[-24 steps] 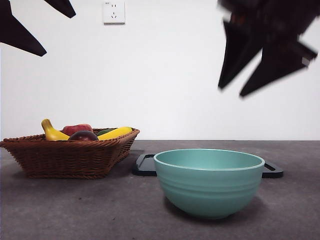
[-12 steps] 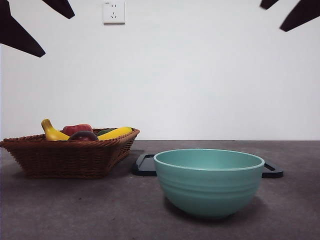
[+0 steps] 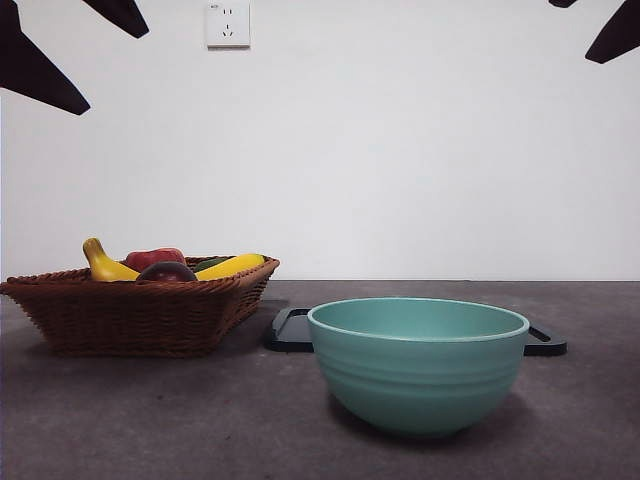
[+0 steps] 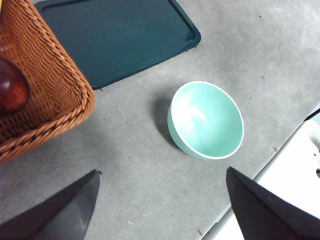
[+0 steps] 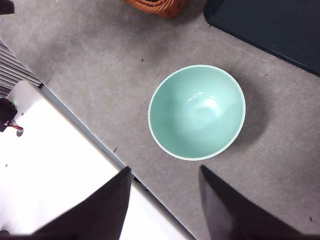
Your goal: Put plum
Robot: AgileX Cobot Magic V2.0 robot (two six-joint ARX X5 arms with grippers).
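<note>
Grey table (image 3: 150, 420) stretches across the scene under a plain white wall with a socket (image 3: 227, 24) high up.

Nearest in the front view stands a mint-green bowl (image 3: 418, 365), upright and empty. Just behind it lies a dark flat tray (image 3: 290, 330), its ends showing on either side of the bowl. Off to the side of the tray sits a brown wicker basket (image 3: 135, 315), holding two yellow bananas (image 3: 105, 265), a red fruit (image 3: 153, 258) and the plum (image 3: 167, 272). The plum rests in the basket against its near rim, in front of the red fruit and between the bananas.

Both arms hang high above the table, well clear of everything. The left hand (image 4: 160, 205) is spread wide and holds nothing; the bowl (image 4: 206, 120) lies below and ahead of it, the basket (image 4: 45, 95) off to one side of it with a dark red fruit (image 4: 12, 90) showing inside, and the tray (image 4: 115, 35) further on. The right hand (image 5: 165, 200) is also parted, less widely, and holds nothing; the bowl (image 5: 197, 112) sits directly beneath and just ahead of it, with a corner of the basket (image 5: 157, 6) and the tray (image 5: 270, 25) beyond. The plum is well apart from both hands.
</note>
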